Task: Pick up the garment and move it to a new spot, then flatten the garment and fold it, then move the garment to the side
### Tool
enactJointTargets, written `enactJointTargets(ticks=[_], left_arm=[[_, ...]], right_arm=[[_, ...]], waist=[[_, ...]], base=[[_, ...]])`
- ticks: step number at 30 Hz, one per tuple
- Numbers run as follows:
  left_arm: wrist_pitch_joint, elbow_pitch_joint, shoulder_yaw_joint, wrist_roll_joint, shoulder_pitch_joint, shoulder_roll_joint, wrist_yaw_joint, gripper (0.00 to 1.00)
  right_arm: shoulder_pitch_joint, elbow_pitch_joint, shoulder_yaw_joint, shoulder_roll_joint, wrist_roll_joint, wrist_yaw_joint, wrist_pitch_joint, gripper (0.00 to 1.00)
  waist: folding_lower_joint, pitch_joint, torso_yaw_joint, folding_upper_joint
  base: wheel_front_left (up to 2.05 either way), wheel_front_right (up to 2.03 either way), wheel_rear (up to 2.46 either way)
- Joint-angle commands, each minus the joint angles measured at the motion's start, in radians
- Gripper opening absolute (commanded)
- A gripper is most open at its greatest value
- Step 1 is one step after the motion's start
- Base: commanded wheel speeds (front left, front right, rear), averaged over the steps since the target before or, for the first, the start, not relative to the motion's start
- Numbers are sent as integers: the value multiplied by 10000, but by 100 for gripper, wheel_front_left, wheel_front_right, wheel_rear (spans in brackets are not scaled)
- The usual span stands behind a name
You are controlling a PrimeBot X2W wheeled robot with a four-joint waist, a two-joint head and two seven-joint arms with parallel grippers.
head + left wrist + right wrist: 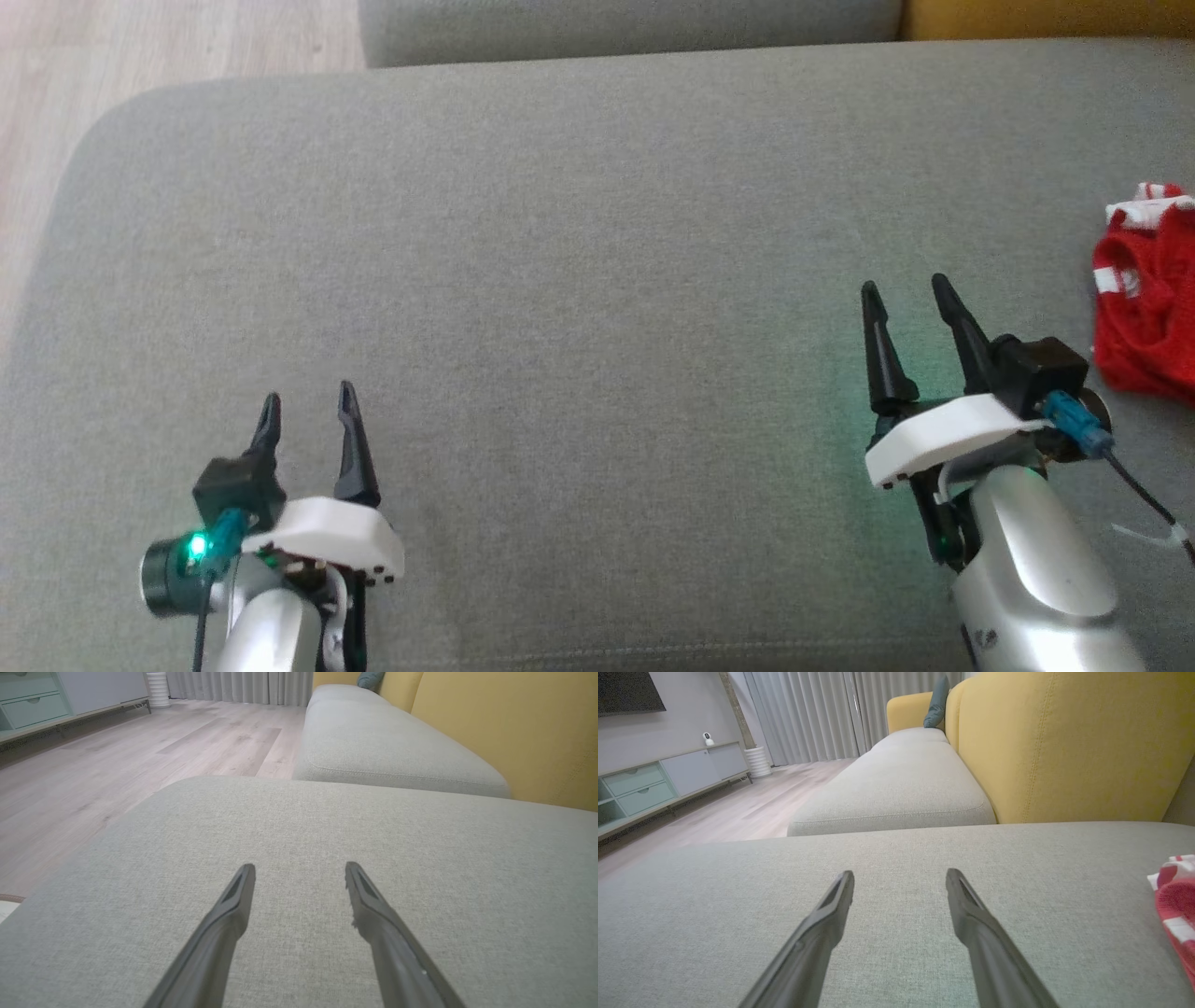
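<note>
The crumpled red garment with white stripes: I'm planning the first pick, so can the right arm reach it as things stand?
Probably yes. The crumpled red garment lies on the grey fabric cushion just right of the open right gripper, with bare cushion between them and nothing in the way.

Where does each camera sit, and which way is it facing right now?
Head view: on the head, looking down at the grey cushion; left gripper lower left, right gripper lower right, both open.
Left wrist view: on the left wrist, looking along its fingers toward the wooden floor.
Right wrist view: on the right wrist, fingers pointing toward the long grey seat beyond the cushion.
Shared: head and right wrist views show the red garment.
</note>
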Motion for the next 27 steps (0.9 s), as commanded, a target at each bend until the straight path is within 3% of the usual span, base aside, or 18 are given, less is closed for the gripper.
enactJointTargets(ticks=[1,7,8,12,27], left_arm=[[-53,-361,399,-61,-174,83,-105,100],[-53,-460,657,-446,55,83,-594,100],[0,-119,351,-453,195,6,-631,0],[24,450,334,-489,494,-72,-641,0],[469,276,616,-2152,440,-54,-931,0]], right_arm=[[-62,-354,291,56,69,63,-66,100],[141,-425,521,56,218,63,-66,100],[315,-100,266,2,179,0,0,0],[833,414,251,12,215,-4,21,0],[1028,-53,-13,17,1967,4,468,0]], waist=[[0,-105,-70,0],[0,-401,-278,0],[0,-398,-272,0],[0,-416,-277,0],[0,-509,-226,0]], base=[[0,0,0],[0,0,0],[0,0,0],[0,0,0],[0,0,0]])
